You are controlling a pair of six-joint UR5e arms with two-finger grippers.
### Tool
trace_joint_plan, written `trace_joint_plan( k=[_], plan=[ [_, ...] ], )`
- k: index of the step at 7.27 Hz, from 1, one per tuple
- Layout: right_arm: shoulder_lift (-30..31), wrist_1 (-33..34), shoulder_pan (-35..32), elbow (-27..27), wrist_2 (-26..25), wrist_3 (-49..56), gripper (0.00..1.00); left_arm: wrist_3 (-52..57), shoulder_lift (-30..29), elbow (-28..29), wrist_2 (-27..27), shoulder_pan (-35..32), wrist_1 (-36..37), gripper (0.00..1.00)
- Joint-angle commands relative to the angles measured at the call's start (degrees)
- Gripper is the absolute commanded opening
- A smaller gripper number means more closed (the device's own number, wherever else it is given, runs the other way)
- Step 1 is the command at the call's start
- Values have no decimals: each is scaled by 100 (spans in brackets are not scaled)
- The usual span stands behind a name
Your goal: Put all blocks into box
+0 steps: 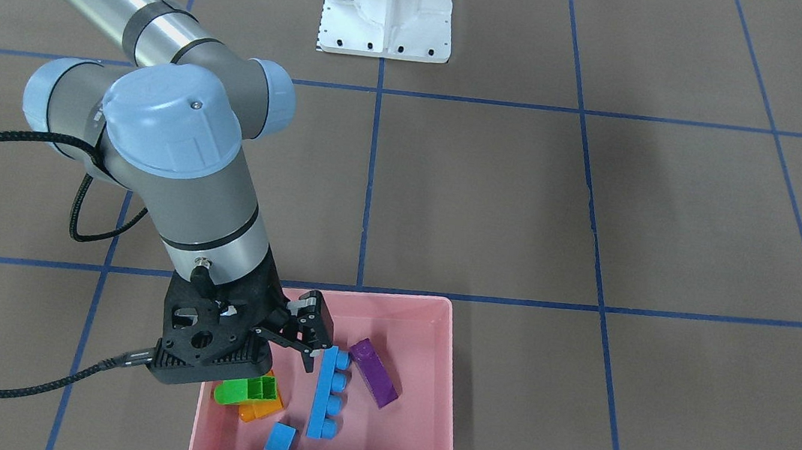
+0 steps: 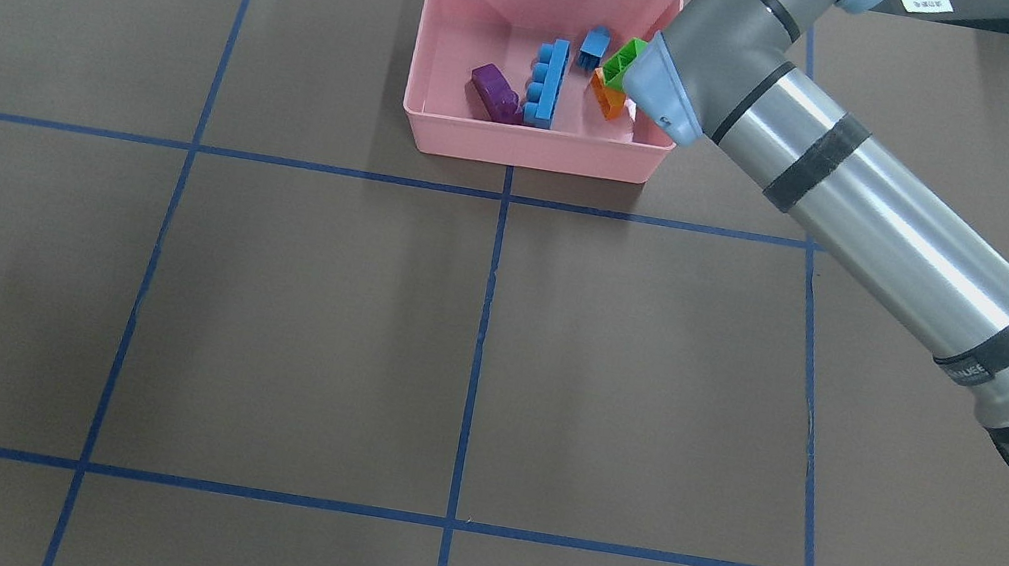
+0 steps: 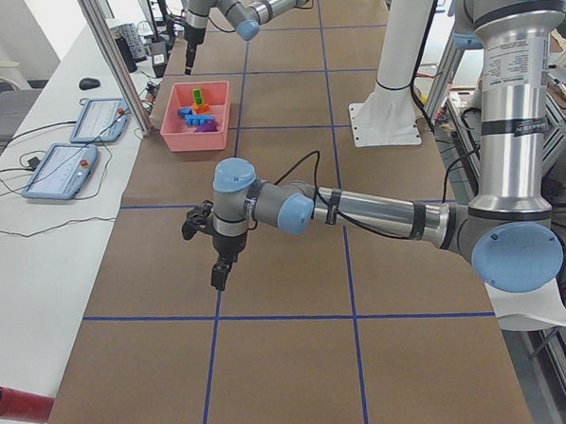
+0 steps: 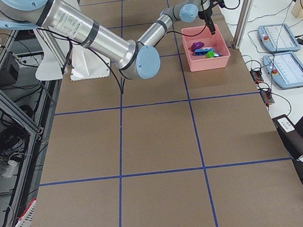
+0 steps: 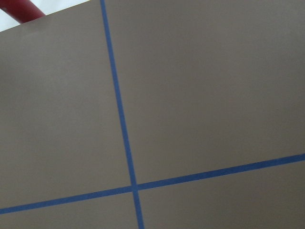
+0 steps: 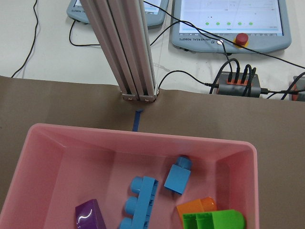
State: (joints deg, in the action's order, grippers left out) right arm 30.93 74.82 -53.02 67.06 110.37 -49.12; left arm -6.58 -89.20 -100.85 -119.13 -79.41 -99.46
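The small light-blue cube (image 1: 280, 439) lies in the pink box (image 1: 436, 312) with the long light-blue bar (image 1: 330, 398), purple block (image 1: 374, 373), and the green block (image 1: 250, 390) on top of the orange one (image 1: 259, 411). The box sits midway along the table's (image 1: 598, 217) operator-side edge. The right gripper (image 1: 308, 343) hangs just above them, spread and empty. The left gripper (image 3: 220, 272) hangs toward the table's left end, and I cannot tell whether it is spread or closed.

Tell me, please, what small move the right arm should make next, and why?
Probably lift the right gripper straight up, clear of the shallow pink plastic tray: the green sloped brick, orange sloped brick, small light-blue cube, long light-blue bar and narrow purple brick all lie inside it, and the gripper looks empty.
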Motion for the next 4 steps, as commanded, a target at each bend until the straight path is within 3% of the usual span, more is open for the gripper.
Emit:
trace_joint_plan(
  k=[1, 2, 3, 4],
  plan=[
    [-26, 1798, -522, 863, 543, 1249, 100, 879, -10, -22, -433, -301, 582, 100],
    [262, 2687, -978, 1427, 1165, 2039, 100, 1530, -36, -22, -436, -581, 1160, 100],
    [848, 3061, -1374, 2007, 1588, 2708, 100, 1946, -88, -31, -523, -828, 1558, 100],
    [1854, 3047, -1665, 2708, 1836, 3176, 100, 2159, -10, 4, -733, -909, 1605, 100]
  ],
)
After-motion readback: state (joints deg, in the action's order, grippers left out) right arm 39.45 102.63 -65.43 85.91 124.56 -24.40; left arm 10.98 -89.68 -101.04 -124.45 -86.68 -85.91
